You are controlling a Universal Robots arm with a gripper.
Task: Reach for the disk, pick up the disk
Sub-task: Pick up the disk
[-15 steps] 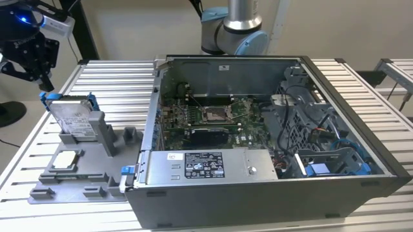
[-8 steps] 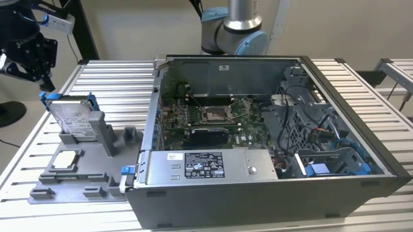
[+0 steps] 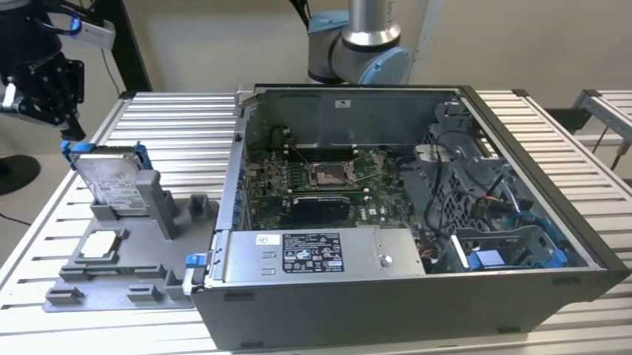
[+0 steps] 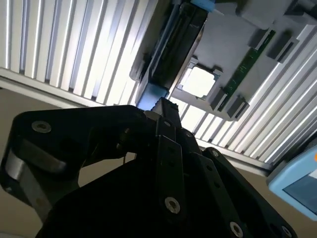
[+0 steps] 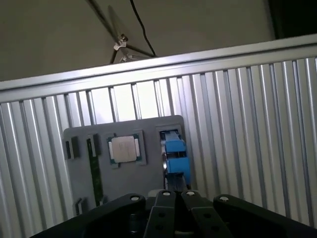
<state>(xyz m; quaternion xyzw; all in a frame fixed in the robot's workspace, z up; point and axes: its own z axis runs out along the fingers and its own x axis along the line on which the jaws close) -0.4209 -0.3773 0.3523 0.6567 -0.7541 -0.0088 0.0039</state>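
The disk [image 3: 106, 180], silver with a white label and a blue bracket, stands tilted on edge in a slot of the grey holder [image 3: 148, 285] at the exterior view's left. My black gripper [image 3: 71, 133] hangs just above the disk's upper corner, apart from it. The fingers look shut together with nothing between them in the first wrist view, gripper [image 5: 177, 192]. Beyond the tips there, the disk [image 5: 174, 151] shows edge-on as a blue strip. In the second wrist view the gripper [image 4: 166, 104] points at the blue end of the disk [image 4: 177, 47].
A small square silver chip [image 3: 102, 245] lies flat in the holder near the disk, chip [image 5: 125, 148]. An open computer case [image 3: 395, 222] stands at the exterior view's right, with a grey labelled box [image 3: 316, 255] inside. The arm's base [image 3: 360, 44] stands behind it. A ribbed metal table [image 3: 177, 126] lies underneath.
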